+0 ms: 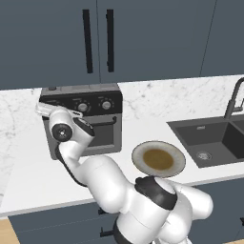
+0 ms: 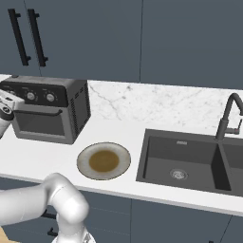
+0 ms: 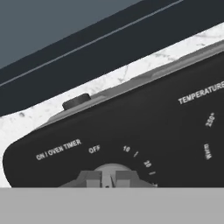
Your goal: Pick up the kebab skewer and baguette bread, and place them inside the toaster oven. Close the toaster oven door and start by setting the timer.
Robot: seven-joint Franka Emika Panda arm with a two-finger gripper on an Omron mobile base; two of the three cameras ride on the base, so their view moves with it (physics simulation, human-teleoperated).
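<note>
The toaster oven (image 1: 95,125) stands on the counter with the toaster oven door (image 1: 104,136) closed upright, its black bar handle across the top. My gripper (image 1: 46,108) is pressed against the left end of the black control panel (image 2: 40,96). In the hand view, my gripper (image 3: 108,180) is shut on the silver timer knob (image 3: 109,169), under the labels ON / OVEN TIMER, OFF, 10 and 30. The kebab skewer and the baguette bread are hidden from every view.
A round plate (image 1: 158,158) with a brown centre lies bare on the counter right of the oven, also in the right base view as the plate (image 2: 103,160). Further right is a dark sink (image 2: 190,161) with a black faucet (image 2: 228,116). Dark cabinets hang above.
</note>
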